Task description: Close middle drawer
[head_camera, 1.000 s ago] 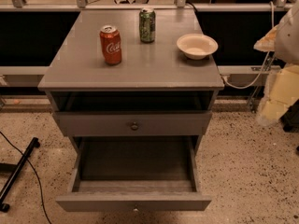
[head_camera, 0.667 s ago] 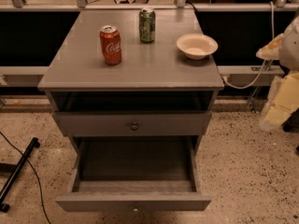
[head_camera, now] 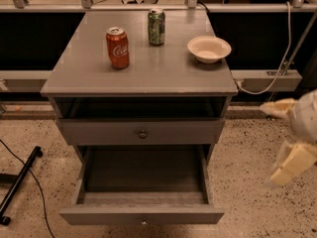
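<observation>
The middle drawer (head_camera: 142, 215) is a grey wooden drawer pulled far out of the grey cabinet, toward the camera. Its long deep box is empty, and its low front panel has a small round knob (head_camera: 143, 222) at the centre. My gripper (head_camera: 275, 144) hangs to the right of the cabinet, over the floor. It is higher than the open drawer and well apart from it. Its cream fingers (head_camera: 292, 162) are spread open with nothing between them.
Above the open drawer is a closed drawer front with a dark knob (head_camera: 142, 133). On the cabinet top (head_camera: 148, 73) stand a red cola can (head_camera: 118, 47), a green can (head_camera: 156, 27) and a white bowl (head_camera: 209, 48). A black stand leg (head_camera: 20, 182) lies on the speckled floor at left.
My gripper has moved down along the right side of the cabinet, from well above the level of the cabinet top to a little above it. The drawer has not moved.
</observation>
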Controlling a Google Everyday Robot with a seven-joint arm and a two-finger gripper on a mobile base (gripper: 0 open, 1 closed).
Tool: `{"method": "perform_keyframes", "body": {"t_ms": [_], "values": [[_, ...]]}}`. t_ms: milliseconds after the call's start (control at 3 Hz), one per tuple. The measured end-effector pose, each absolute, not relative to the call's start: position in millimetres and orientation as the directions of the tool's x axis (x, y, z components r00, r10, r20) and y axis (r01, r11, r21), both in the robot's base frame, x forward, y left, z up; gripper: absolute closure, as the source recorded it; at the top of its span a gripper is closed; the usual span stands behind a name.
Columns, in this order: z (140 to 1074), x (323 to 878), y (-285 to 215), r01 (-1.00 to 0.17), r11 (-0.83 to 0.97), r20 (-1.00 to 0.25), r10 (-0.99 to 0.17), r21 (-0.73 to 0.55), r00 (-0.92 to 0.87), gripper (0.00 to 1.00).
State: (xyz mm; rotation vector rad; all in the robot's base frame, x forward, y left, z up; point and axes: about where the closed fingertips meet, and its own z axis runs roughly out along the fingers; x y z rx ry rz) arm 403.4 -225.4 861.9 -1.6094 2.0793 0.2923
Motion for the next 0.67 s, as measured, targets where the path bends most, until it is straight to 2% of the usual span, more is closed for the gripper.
{"method": "perform_keyframes", "body": {"t_ms": [333,667], "values": [[774,380,-239,-0.941,0.327,-0.573,-0.790,-0.092,-0.218,0.00],[735,369,-244,-0.930,0.359,-0.565,-0.785,-0.084,-0.252,0.00]]}}
